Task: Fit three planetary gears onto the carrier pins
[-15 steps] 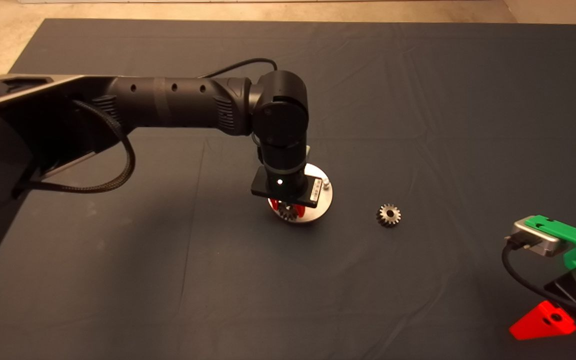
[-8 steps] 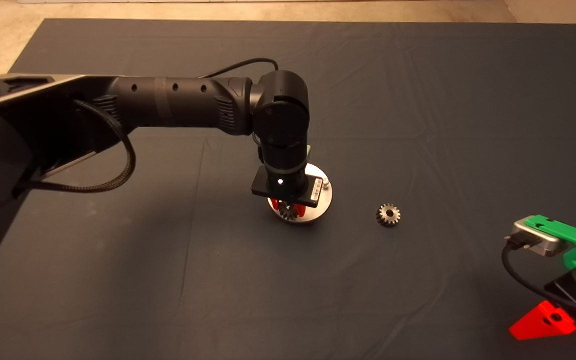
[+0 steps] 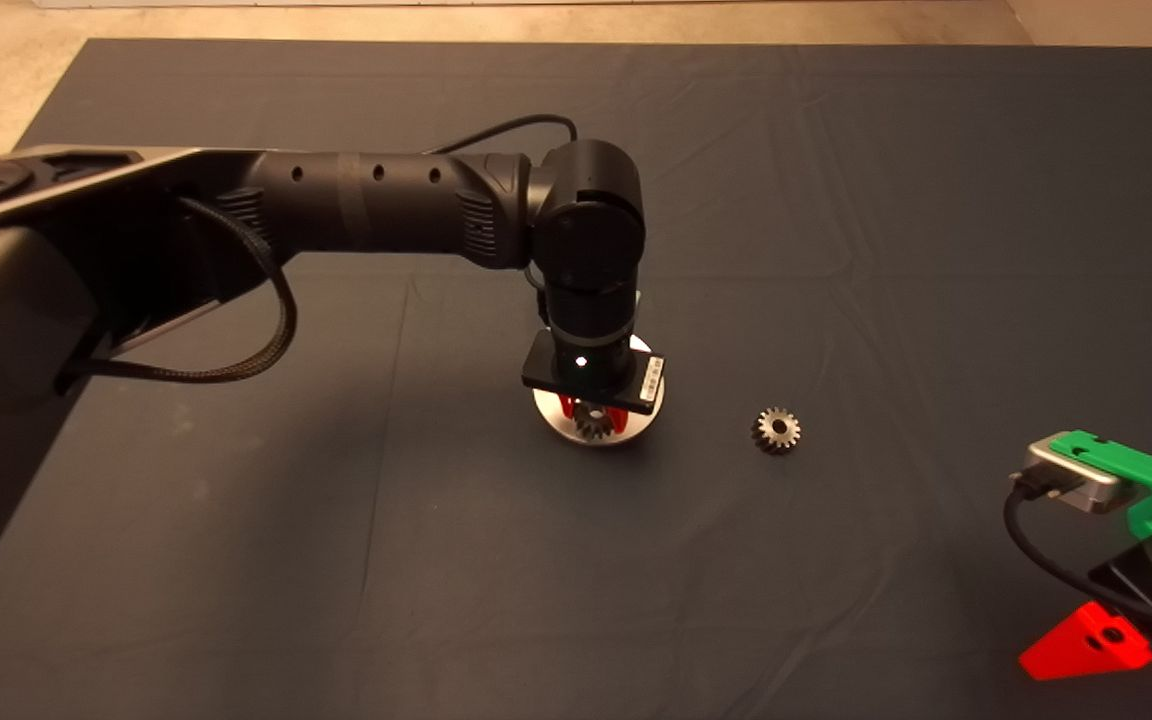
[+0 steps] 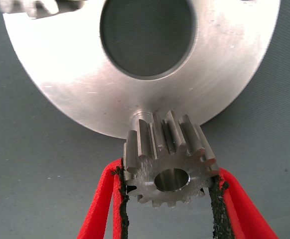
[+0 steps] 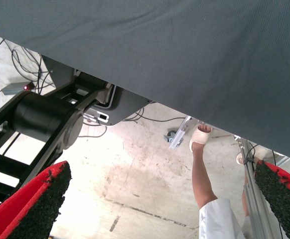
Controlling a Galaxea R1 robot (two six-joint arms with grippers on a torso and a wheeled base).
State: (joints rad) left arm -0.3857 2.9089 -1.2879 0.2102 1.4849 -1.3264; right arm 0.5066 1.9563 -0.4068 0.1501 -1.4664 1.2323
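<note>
1. Left gripper (image 4: 167,199) clamped on a gear (image 4: 168,164), one black pad (image 4: 120,199) pressed to each flank of the teeth, bore facing the wrist camera.
2. Held right at the near rim of the shiny disc (image 4: 75,89), over a short peg (image 4: 141,115) showing just behind the teeth; whether seated on that peg or only above it, cannot tell.
3. Beyond the gear, the disc's big round centre hole (image 4: 146,35), dark mat showing through it.
4. At the far edge of the disc, a blurred bit of another toothed part (image 4: 35,6), too cut off to read.
5. From above: left arm (image 3: 386,205) reaching in across the mat (image 3: 836,200), wrist pointing straight down over the disc (image 3: 551,420), red fingers (image 3: 566,405) and the gear (image 3: 593,422) peeking out beneath.
6. Off to the right of the disc, well apart from it, a second gear (image 3: 777,430) lying flat on the mat, alone.
7. Right gripper (image 3: 1086,640) parked at the lower right edge, spread wide on nothing.
8. Between its pads in the right wrist view: the mat's top and edge, floor, cables, and a person's leg (image 5: 201,169) with a sandalled foot.
</note>
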